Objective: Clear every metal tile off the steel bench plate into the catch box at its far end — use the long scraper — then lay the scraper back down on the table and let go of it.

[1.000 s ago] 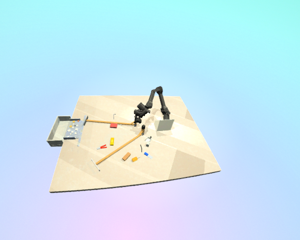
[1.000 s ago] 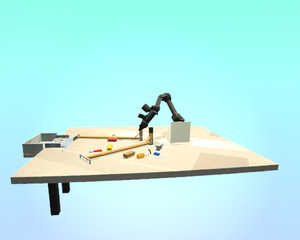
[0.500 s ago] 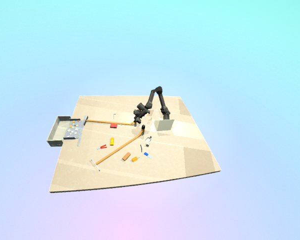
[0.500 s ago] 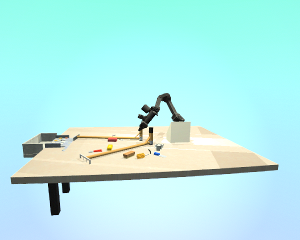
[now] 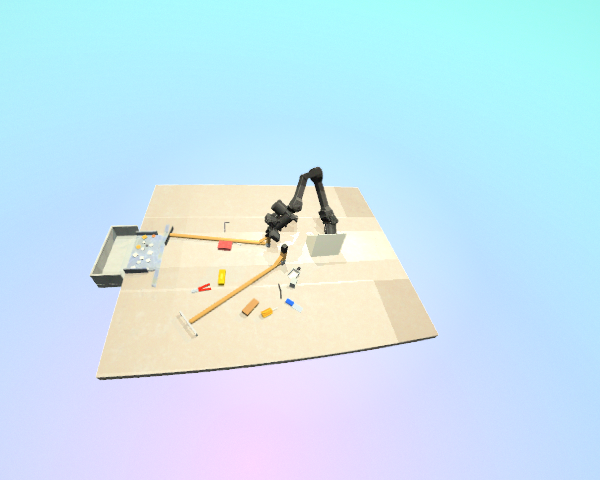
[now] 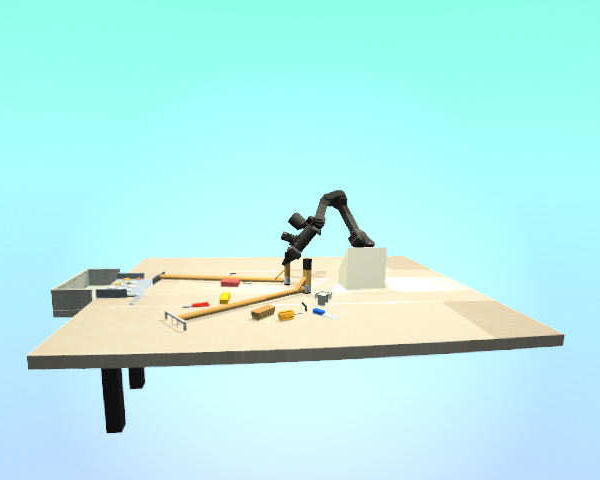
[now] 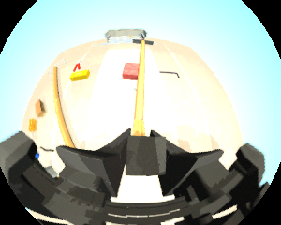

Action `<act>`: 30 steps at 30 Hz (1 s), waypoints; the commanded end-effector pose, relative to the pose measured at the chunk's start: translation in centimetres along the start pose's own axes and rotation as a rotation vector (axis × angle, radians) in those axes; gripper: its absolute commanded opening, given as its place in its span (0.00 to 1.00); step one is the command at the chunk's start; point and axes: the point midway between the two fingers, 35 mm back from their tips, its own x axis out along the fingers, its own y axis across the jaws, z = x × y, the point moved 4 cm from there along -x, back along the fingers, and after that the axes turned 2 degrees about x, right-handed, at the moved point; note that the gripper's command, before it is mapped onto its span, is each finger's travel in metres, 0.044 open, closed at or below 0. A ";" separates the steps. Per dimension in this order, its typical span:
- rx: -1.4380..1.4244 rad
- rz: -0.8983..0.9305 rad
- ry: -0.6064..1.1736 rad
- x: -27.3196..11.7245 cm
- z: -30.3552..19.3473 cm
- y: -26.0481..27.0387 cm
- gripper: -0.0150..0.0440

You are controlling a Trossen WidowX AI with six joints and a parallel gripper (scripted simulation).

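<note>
My gripper is shut on the upright grip of the long scraper. The scraper's wooden handle runs low along the table to its dark blade, at the near end of the steel plate. Several small pale and orange tiles lie on the plate. The grey catch box is at the plate's far end. Whether the blade touches the plate is too small to tell.
A rake with its own upright grip lies beside the scraper. A red block is close to the scraper handle. A yellow block, red pliers, a brown block and a pale box also stand or lie around.
</note>
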 end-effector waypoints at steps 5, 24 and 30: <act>-0.002 0.004 -0.001 -0.1 0.1 0.3 0.25; -0.033 0.032 0.000 -0.2 0.1 2.6 0.25; -0.045 0.042 0.001 -0.3 0.1 3.3 0.25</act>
